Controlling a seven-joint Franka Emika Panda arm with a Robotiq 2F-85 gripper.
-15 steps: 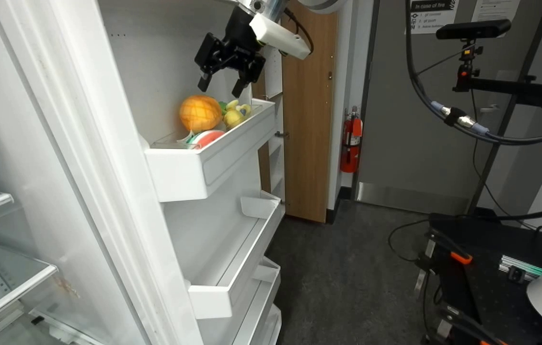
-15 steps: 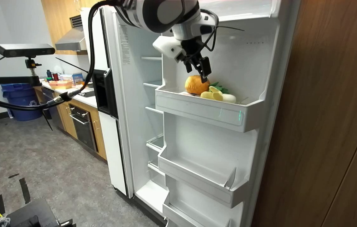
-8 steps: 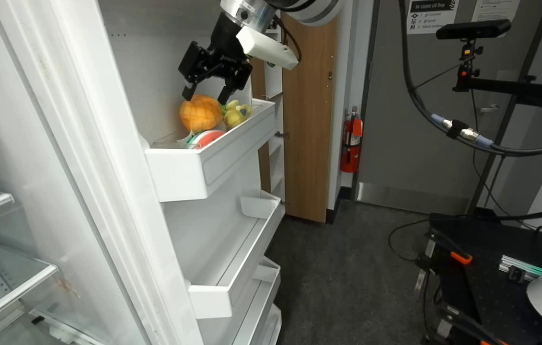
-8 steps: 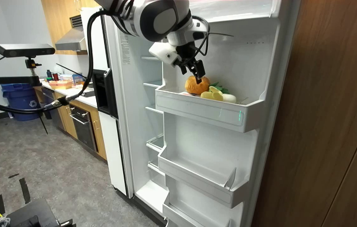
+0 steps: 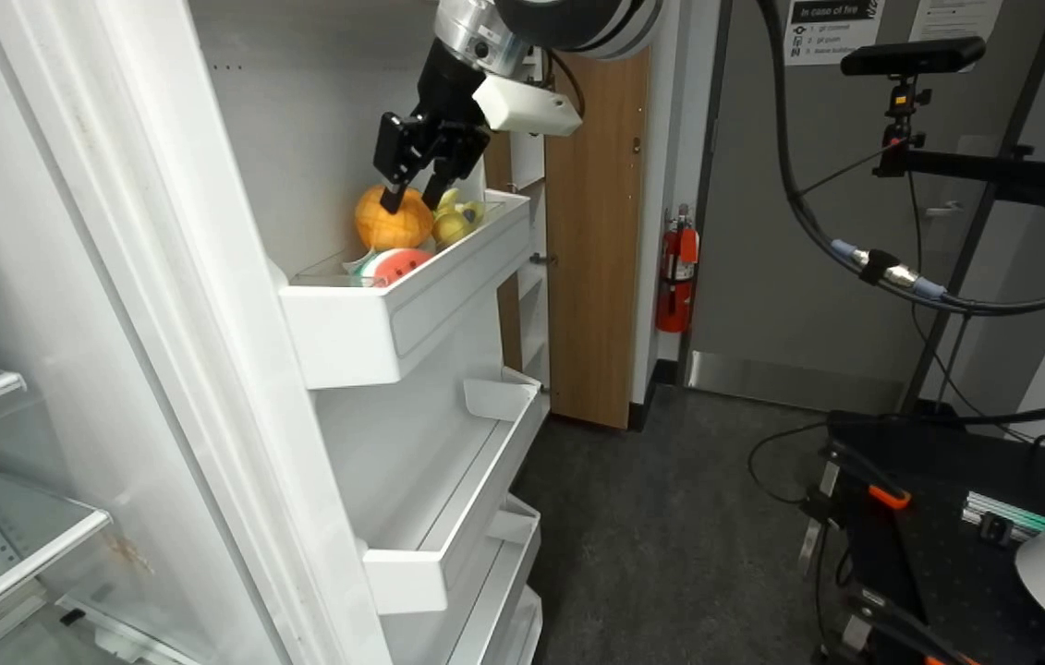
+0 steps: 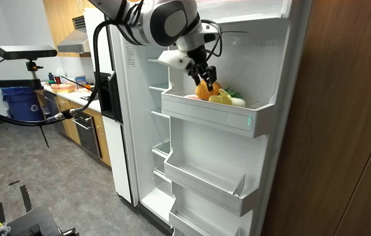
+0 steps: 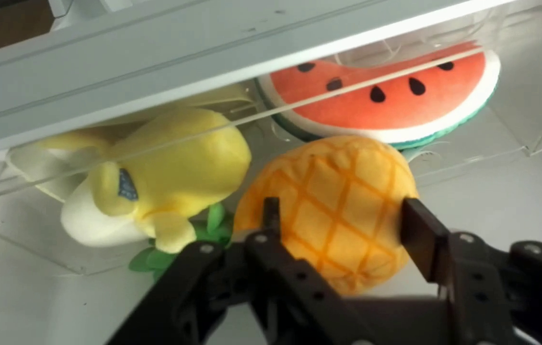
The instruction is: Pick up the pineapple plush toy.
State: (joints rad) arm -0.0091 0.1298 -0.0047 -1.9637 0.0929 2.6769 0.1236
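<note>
The open refrigerator's [image 6: 218, 147] white door bin [image 5: 462, 286] held the pineapple plush toy [image 5: 399, 231]. In the wrist view, the tool [image 7: 340, 207] showed parted fingers [image 7: 424, 239] at the toy's nine and three o'clock; whether they gripped could not be determined. A watermelon plush [image 7: 395, 108] lay at the toy's one o'clock.

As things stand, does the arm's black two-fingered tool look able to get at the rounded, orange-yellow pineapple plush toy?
Likely yes: in the wrist view the tool is right at the pineapple plush toy, its fingers apart across it, nothing visibly in between. Whether they grip it, I cannot tell.
</note>
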